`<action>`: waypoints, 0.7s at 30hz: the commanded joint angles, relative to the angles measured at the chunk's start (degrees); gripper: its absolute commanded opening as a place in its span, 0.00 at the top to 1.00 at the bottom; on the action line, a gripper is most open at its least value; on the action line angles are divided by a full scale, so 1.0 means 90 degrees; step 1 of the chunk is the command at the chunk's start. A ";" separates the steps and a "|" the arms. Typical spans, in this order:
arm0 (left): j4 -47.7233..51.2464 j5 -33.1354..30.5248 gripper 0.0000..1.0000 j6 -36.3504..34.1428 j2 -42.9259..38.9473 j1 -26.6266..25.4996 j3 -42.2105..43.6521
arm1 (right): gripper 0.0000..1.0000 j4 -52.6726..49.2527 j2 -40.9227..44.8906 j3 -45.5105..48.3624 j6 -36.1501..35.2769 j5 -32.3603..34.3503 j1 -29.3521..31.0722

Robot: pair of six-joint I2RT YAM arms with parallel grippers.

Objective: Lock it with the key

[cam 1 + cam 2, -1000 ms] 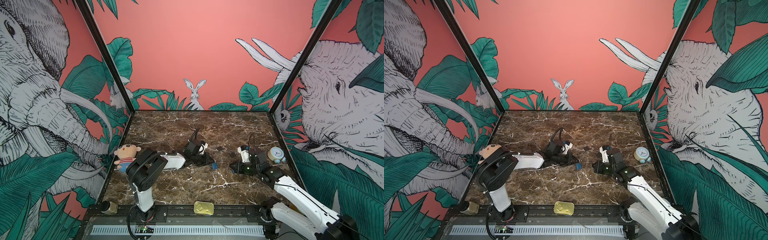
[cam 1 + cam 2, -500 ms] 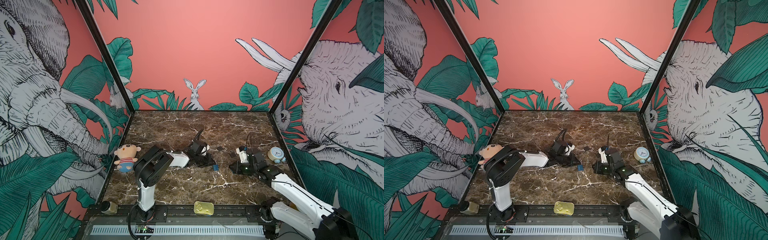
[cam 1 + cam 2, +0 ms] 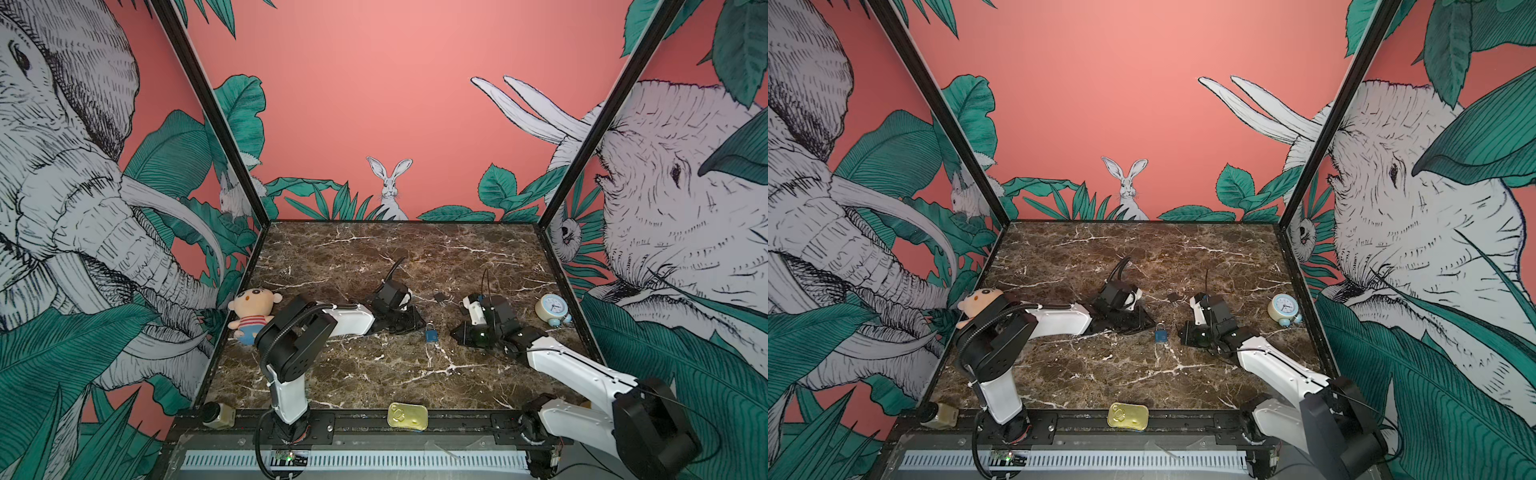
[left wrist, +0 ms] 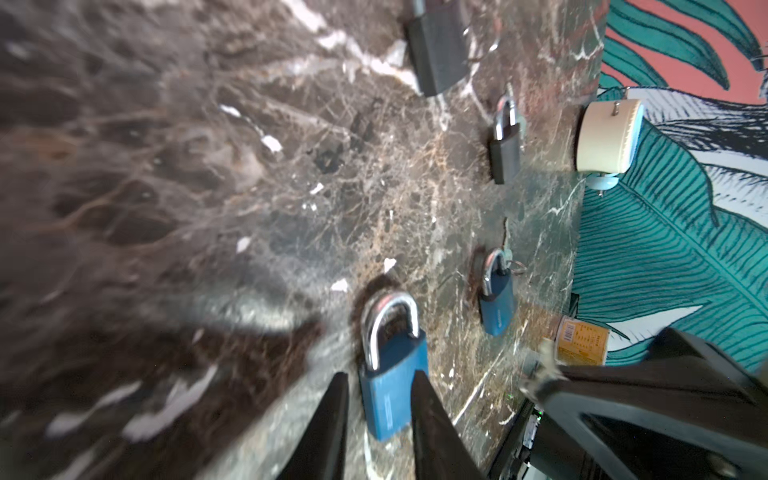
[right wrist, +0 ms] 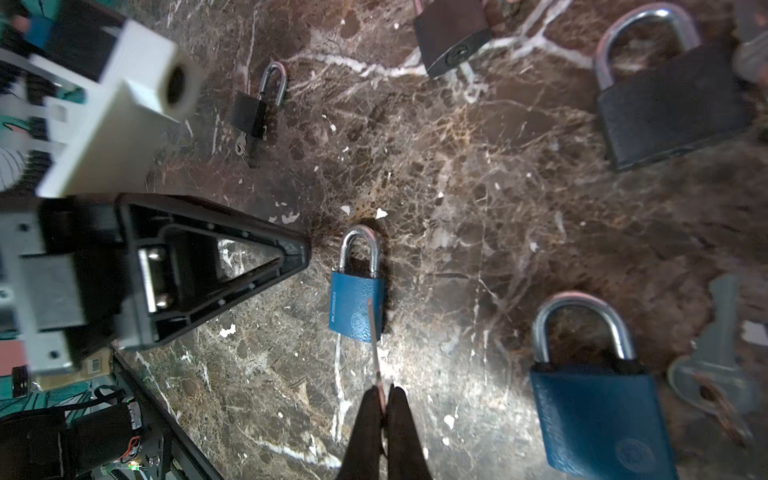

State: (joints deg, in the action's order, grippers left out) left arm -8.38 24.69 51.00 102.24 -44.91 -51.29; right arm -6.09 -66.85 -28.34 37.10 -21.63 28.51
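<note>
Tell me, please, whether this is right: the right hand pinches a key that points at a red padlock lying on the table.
Not quite: the padlock is blue, not red, as the right wrist view shows. The rest holds: the right hand pinches a key that points at it as it lies on the table.

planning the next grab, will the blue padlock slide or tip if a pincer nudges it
Probably slides, not tips: the blue padlock lies flat on the glossy marble table. Likely heavy for its size, given the metal shackle.
</note>
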 commanded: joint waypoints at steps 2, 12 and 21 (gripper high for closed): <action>0.0328 -0.0546 0.71 -0.0287 -0.0904 0.0109 0.0319 | 1.00 0.0637 -0.0453 -0.0068 0.0147 0.0207 0.0231; 0.0440 -0.0794 0.72 -0.0659 -0.2141 0.0580 0.0846 | 1.00 0.1232 -0.1231 -0.0102 0.0298 0.0483 0.0368; 0.0416 -0.0779 0.72 -0.0676 -0.2526 0.0887 0.1119 | 1.00 0.1647 -0.1735 -0.0179 0.0400 0.0412 0.0388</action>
State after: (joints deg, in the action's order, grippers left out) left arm -5.54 18.31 45.95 81.97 -37.43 -42.13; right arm 6.11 -81.34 -28.82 40.10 -18.44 31.68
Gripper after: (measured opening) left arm 0.284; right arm 0.048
